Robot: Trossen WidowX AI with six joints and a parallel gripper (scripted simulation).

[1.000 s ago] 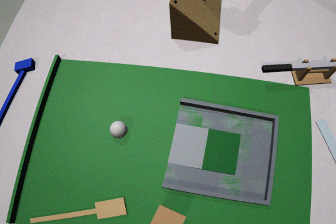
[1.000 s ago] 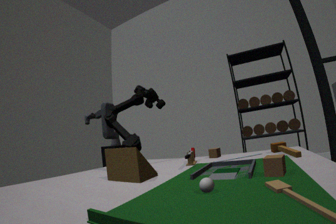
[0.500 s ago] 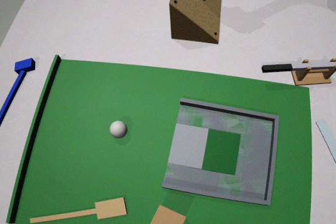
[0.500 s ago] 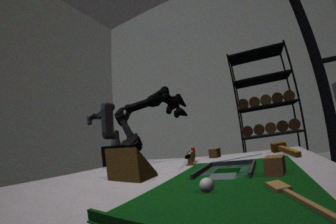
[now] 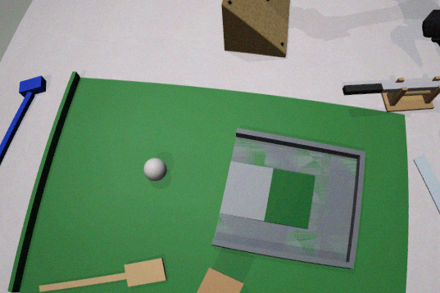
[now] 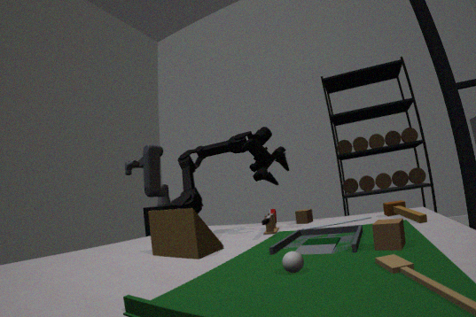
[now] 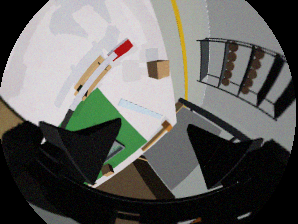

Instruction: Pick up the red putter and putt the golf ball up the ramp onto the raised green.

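The red putter [image 5: 363, 88] [image 6: 271, 213] [image 7: 123, 49], with red head, grey shaft and black grip, lies across a small wooden stand [image 5: 411, 103] at the mat's far edge. My gripper [image 6: 283, 177] [image 7: 154, 124] is open and empty, high above the table, well away from the putter. A dark piece of the arm shows at the top right of the top view. The white golf ball [image 5: 155, 169] [image 6: 292, 261] rests on the green mat [image 5: 108, 123] [image 6: 232, 283], before the pale ramp [image 5: 247, 190] [image 6: 316, 249]. The raised green [image 5: 290, 198] [image 6: 322, 241] is dark green, inside grey walls.
A blue putter [image 5: 32, 86] lies beyond the mat's black-and-green rail [image 5: 47, 176]. A wooden putter [image 5: 145, 272] [image 6: 394, 263] and a wooden block [image 5: 220, 282] [image 6: 388, 235] are beside the ramp. A wooden wedge [image 5: 253, 29] [image 6: 175, 232], a pale blue strip [image 5: 435, 196] [image 7: 140, 108] and an orange-brown mallet [image 6: 394, 207] lie around.
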